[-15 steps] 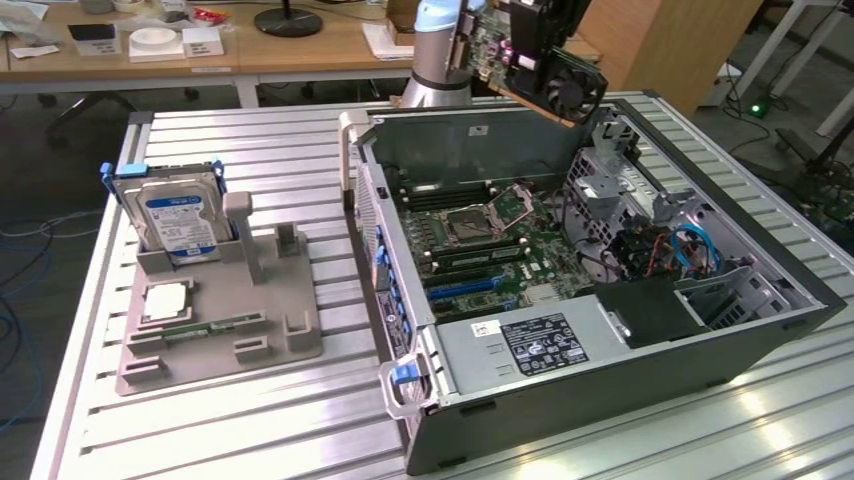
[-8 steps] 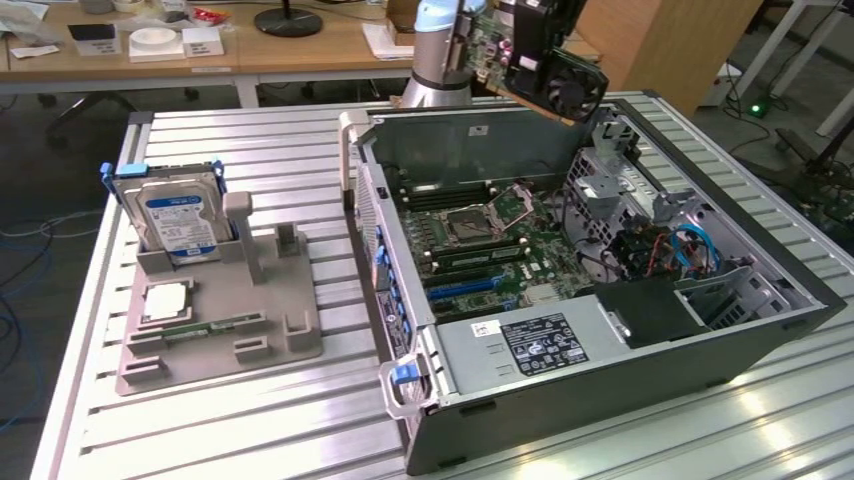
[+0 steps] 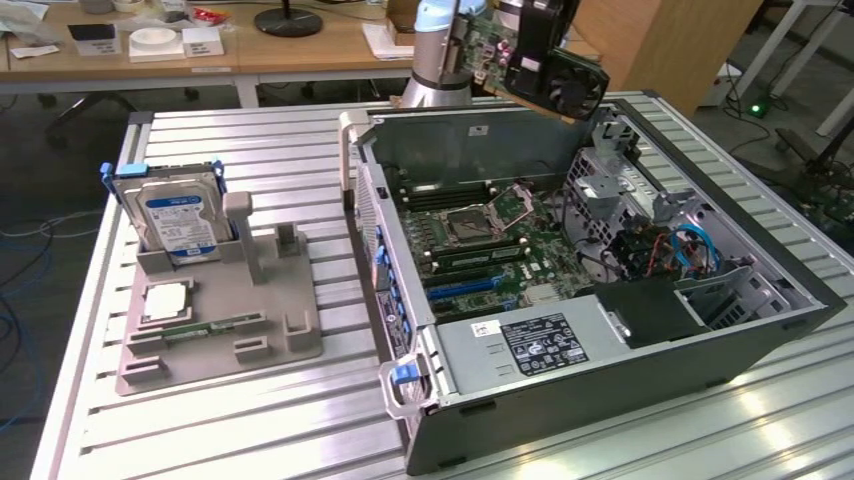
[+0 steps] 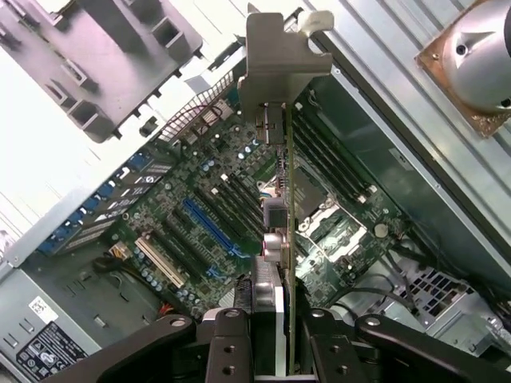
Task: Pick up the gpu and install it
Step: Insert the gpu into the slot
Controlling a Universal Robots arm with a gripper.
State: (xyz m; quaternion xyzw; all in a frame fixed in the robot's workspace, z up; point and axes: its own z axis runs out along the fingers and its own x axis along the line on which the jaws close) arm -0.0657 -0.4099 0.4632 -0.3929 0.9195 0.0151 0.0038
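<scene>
Gpu (image 4: pixel 275 215): clamped edge-on in your end effector (image 4: pixel 275 319), aloft over the open case (image 3: pixel 467 140), bracket end outermost, blue slot (image 4: pixel 211 227) below, offset and askew.

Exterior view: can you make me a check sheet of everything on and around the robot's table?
Surface: slatted metal table, holding an open computer case and a grey holder tray.
Job's things: gpu held up in the air above the case, not in a slot yet.
Clutter: hard drive standing in the tray; memory stick standing on its long edge there.
Claws: the claw is shut on the gpu's edge.
Cables: blue and red wires inside the case.
Surroundings: wooden desks behind the table, with small boxes on them.
</scene>
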